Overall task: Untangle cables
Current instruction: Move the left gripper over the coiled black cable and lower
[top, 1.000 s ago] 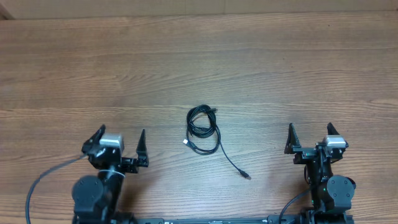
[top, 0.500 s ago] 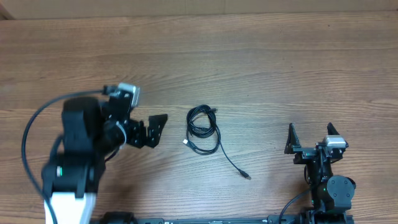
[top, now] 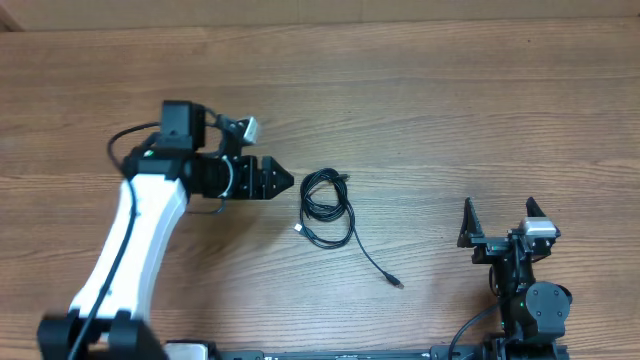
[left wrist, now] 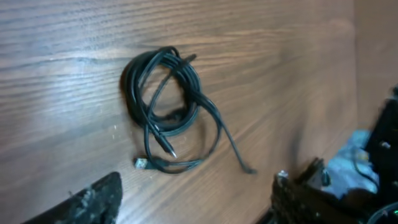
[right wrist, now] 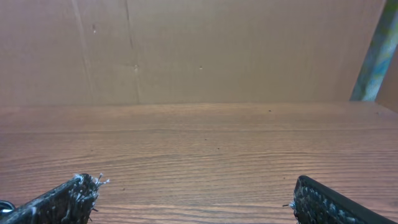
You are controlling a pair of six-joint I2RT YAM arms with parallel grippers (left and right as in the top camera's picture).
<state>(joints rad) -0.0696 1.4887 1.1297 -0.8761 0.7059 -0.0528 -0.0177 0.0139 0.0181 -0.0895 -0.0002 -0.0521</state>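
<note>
- left jaws: partly open, empty, hovering just beside cables point(top: 325, 208), on their left.
- right jaws: wide open, empty, well apart from them.
- cables: one coiled tangle mid-counter point(top: 450, 120), a tail trailing out.
- Status: untangling apparently not begun; all separating remains.

**Left arm swings out toward the cables**

The left arm point(top: 140, 215) has left its folded pose at the table's near edge and stretched out toward the middle of the table. The left gripper point(top: 283, 180) has turned to point rightward and now sits just beside the cables point(left wrist: 134, 93), not touching them.
</note>
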